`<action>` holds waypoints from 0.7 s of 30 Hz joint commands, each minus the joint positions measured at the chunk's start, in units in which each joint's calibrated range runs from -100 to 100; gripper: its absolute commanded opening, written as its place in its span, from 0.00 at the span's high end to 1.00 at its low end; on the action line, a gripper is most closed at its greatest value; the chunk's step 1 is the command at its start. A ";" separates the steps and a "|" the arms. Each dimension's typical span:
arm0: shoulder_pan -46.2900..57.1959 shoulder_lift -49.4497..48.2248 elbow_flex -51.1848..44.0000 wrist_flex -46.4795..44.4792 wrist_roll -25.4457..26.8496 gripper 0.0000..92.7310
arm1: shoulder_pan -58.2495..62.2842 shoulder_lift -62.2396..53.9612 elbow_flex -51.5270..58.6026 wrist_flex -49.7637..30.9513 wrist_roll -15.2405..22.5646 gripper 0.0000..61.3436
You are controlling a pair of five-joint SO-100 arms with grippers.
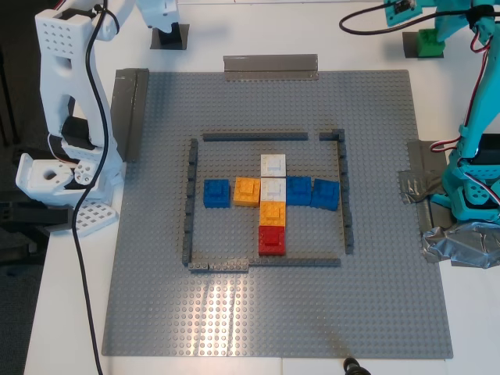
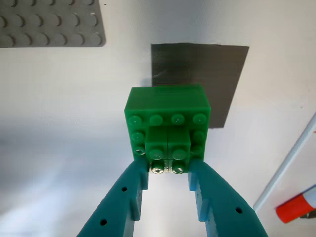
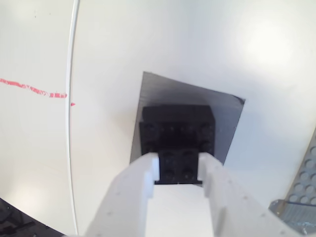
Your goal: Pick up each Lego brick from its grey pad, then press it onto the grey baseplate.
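A bright green Lego brick (image 2: 168, 118) sits between the teal fingers of my first gripper (image 2: 168, 165), which is shut on its raised centre block. It is partly in front of a grey pad (image 2: 217, 74). In the exterior view this green brick (image 1: 428, 43) is at the far right, beyond the grey baseplate (image 1: 273, 312). My second gripper (image 3: 178, 168), with white fingers, is shut on the centre block of a black Lego brick (image 3: 177, 128) resting on its grey pad (image 3: 158, 91). That black brick (image 1: 169, 35) is at the exterior view's top edge, left of centre.
Inside the thin dark wall (image 1: 190, 203) on the baseplate lie blue, orange, white and red bricks (image 1: 272, 211). Grey tape strips (image 1: 271, 66) hold the plate's edges. The white arm's base (image 1: 66, 180) stands at the exterior view's left and the teal arm's base (image 1: 473, 195) at its right.
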 commanded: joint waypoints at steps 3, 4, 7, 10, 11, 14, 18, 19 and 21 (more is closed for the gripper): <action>-1.70 -7.44 -1.29 5.08 -0.07 1.00 | 0.11 -2.81 -2.19 0.14 -1.52 1.00; -1.99 -7.87 -1.20 6.14 0.03 1.00 | 0.18 -3.49 -2.64 0.39 -1.52 1.00; -3.15 -9.50 -1.20 9.88 0.27 1.00 | 0.62 -5.64 -4.36 1.69 -1.76 1.00; -4.74 -12.59 -1.20 13.22 0.37 1.00 | 1.20 -8.30 -6.44 3.97 -2.20 1.00; -5.10 -13.70 -1.20 13.22 0.37 1.00 | 1.41 -9.25 -6.80 4.62 -2.40 1.00; -6.48 -18.08 -1.20 13.22 0.37 1.00 | 2.07 -13.02 -6.80 6.25 -2.94 1.00; -8.01 -23.14 -0.48 13.22 0.37 1.00 | 3.59 -17.91 -6.08 7.79 -4.11 1.00; -8.08 -23.92 -0.48 13.22 0.37 1.00 | 4.10 -19.12 -5.71 8.04 -4.55 1.00; -8.51 -25.38 -0.48 13.22 0.37 1.00 | 5.33 -21.61 -4.81 8.44 -5.18 1.00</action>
